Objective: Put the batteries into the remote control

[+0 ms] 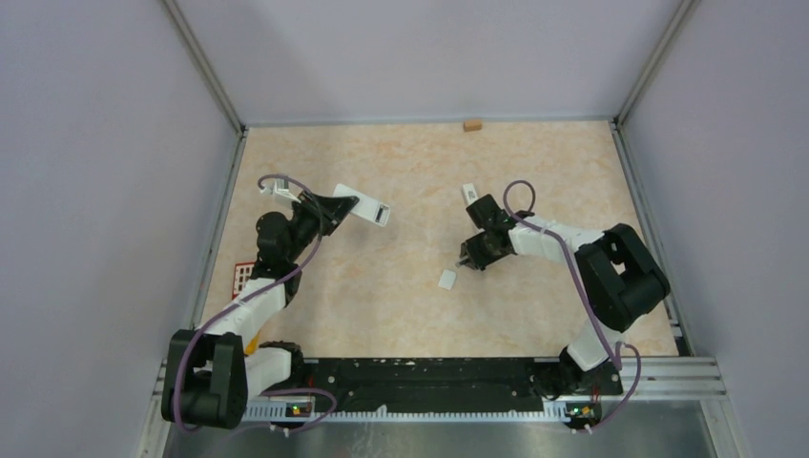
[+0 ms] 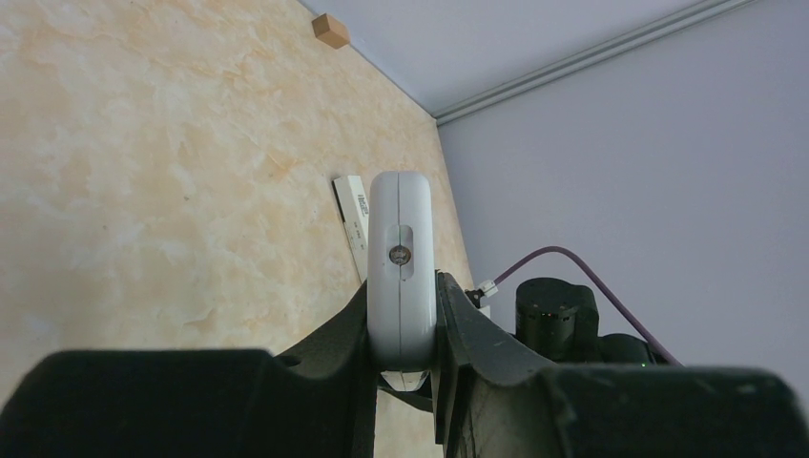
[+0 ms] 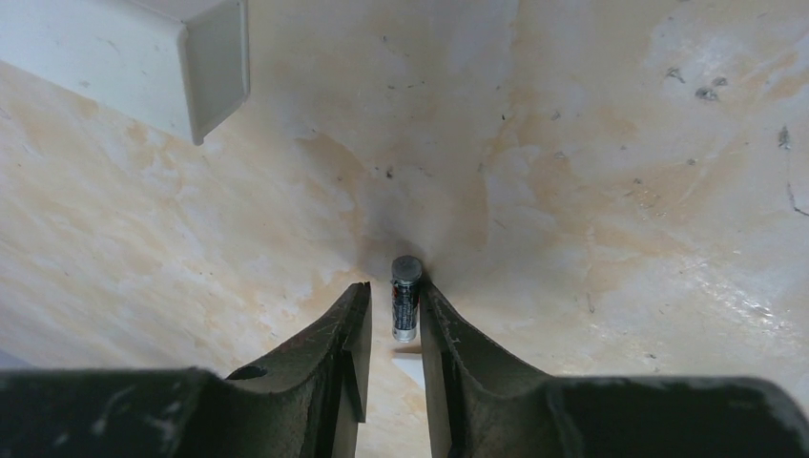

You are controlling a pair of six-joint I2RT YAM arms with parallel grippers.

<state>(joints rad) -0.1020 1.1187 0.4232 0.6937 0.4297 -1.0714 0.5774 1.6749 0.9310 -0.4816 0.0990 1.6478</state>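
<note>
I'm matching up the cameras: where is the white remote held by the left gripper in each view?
Top external: white remote, upper left of centre, in the left gripper.
Left wrist: centre, end-on.
Right wrist: not in view.
Shared landmark: small wooden block at the far wall.

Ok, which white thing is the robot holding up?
The white remote, pinched in the left gripper above the table. The two smaller white pieces just lie on the table.

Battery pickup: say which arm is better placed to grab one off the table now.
Right. Its fingers already flank a battery standing on the table, though a firm grip is unclear. The left gripper is occupied, clamped on the white remote.
</note>
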